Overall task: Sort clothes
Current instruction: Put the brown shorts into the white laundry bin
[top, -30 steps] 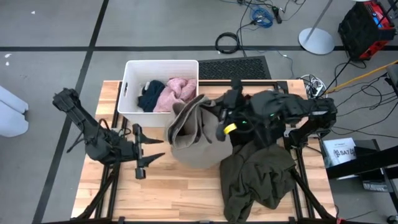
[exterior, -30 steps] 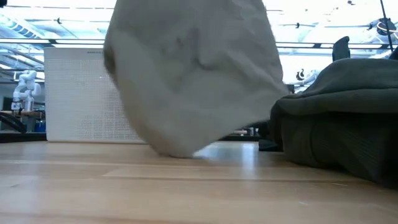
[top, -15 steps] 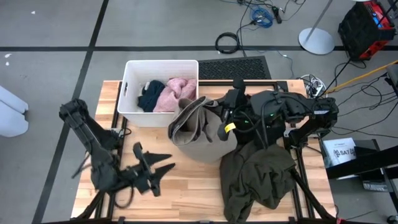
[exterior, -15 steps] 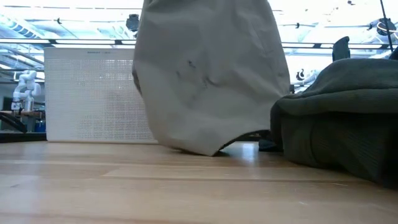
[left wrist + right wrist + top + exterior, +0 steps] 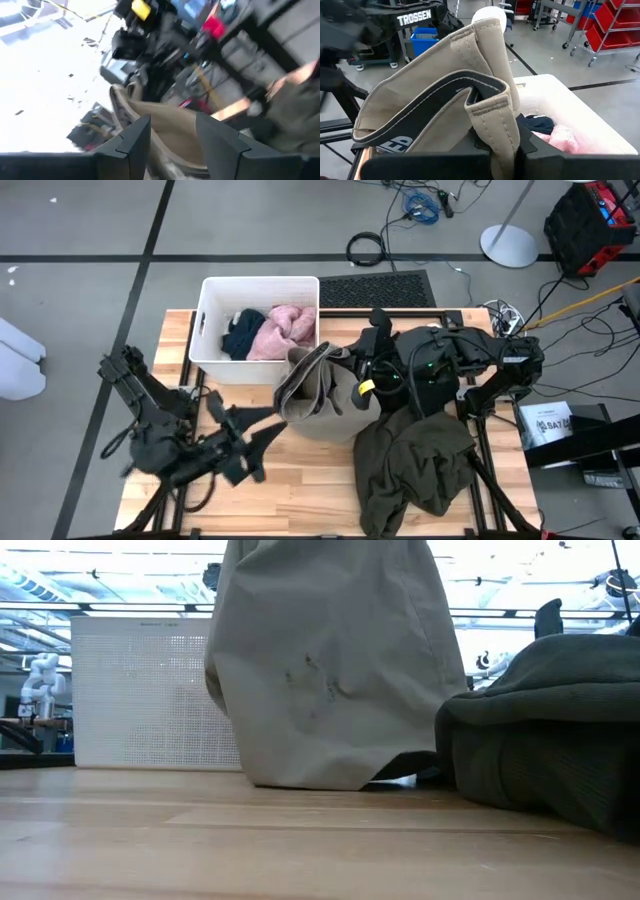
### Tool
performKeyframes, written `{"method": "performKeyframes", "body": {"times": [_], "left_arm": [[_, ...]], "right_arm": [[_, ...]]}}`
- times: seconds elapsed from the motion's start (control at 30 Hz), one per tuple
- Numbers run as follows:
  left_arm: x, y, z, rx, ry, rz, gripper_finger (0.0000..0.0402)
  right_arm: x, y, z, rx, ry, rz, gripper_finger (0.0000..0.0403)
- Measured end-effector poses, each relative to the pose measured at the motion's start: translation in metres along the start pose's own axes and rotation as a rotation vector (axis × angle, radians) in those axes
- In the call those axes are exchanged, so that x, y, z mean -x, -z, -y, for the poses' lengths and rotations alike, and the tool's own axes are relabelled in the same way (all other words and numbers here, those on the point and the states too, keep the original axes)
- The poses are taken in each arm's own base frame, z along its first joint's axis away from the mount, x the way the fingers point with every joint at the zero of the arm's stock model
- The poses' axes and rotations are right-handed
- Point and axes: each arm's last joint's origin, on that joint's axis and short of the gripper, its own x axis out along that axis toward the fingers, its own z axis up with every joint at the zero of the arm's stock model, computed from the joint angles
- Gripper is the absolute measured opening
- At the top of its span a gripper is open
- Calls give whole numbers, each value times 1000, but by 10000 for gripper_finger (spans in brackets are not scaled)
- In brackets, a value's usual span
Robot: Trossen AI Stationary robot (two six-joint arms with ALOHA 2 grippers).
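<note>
A tan khaki garment [image 5: 312, 395] hangs at the table's middle from my right gripper [image 5: 347, 377], which is shut on it. The garment's lower end [image 5: 310, 775] rests on the table. Left of it my left gripper [image 5: 255, 438] hovers open above the table, touching nothing. In the left wrist view the khaki [image 5: 170, 122] shows beyond the gap between its fingers [image 5: 136, 142]. A dark olive garment [image 5: 415, 465] lies heaped at the near right. Navy [image 5: 240, 335] and pink [image 5: 282, 328] clothes lie in the white bin [image 5: 208, 305]. My right gripper pinches the khaki garment's folded waistband [image 5: 492, 107] between its two fingers, several layers together. The fingers come nearly level from the table's right. The garment hangs below them, its lower end on the table.
The white bin stands at the far left of the table, just behind the khaki garment. The olive heap [image 5: 545, 750] fills the near right part. Bare wood [image 5: 300, 480] lies along the near edge. Cables and a floor mat lie beyond the far edge.
My left gripper has risen, shifted toward the table's near edge and rolled about its own axis. The khaki garment's lower part, swung toward the left a second ago, has come back and now hangs straighter with its hem on the table.
</note>
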Motion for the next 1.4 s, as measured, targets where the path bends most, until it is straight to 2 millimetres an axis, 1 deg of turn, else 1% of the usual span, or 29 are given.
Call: {"method": "performKeyframes", "body": {"times": [0.13, 0.2, 0.27, 0.33, 0.4, 0.53, 0.6, 0.77, 0.93, 1.07, 1.1, 1.17, 1.23, 1.27, 1.33, 1.4], "left_arm": [[-12, 8, 5, -138, 57, -36, 166], [-14, 10, 5, -111, 116, -14, 166], [-13, 8, 1, -64, 182, 22, 166], [-13, 6, -6, -14, 198, 28, 166], [-17, 5, -15, 71, 107, -33, 166], [-29, 8, -41, 341, -218, -277, 166], [-33, 10, -49, 459, -300, -323, 166], [-31, 6, -65, 583, -323, -306, 166], [-15, -1, -88, 687, -287, -255, 166], [-8, -3, -111, 751, -281, -230, 166], [-7, -4, -120, 768, -267, -201, 166], [-5, -9, -138, 790, -201, -74, 166], [-1, -14, -158, 839, -120, 101, 166], [1, -16, -165, 834, -59, 194, 166], [3, -19, -175, 814, 108, 358, 166], [-2, -18, -178, 833, 272, 438, 166]], "right_arm": [[0, 0, 0, 4, -18, -3, 10], [-1, 0, 2, 6, -14, -5, 10], [-3, -1, 6, 3, 1, -6, 10], [-6, -1, 11, -3, 19, -6, 10], [-7, -2, 15, -9, 31, -8, 10], [-12, 0, 17, -7, 48, -24, 10], [-12, 1, 18, -7, 52, -35, 10], [-15, 3, 19, -5, 62, -51, 7], [-16, 5, 22, -11, 71, -65, 6], [-17, 4, 25, -19, 81, -64, 6], [-17, 4, 26, -23, 84, -64, 6], [-18, 4, 28, -26, 87, -63, 6], [-18, 4, 29, -26, 89, -63, 7], [-19, 4, 29, -24, 89, -64, 7], [-19, 3, 29, -23, 88, -63, 7], [-19, 3, 29, -21, 88, -63, 7]]}}
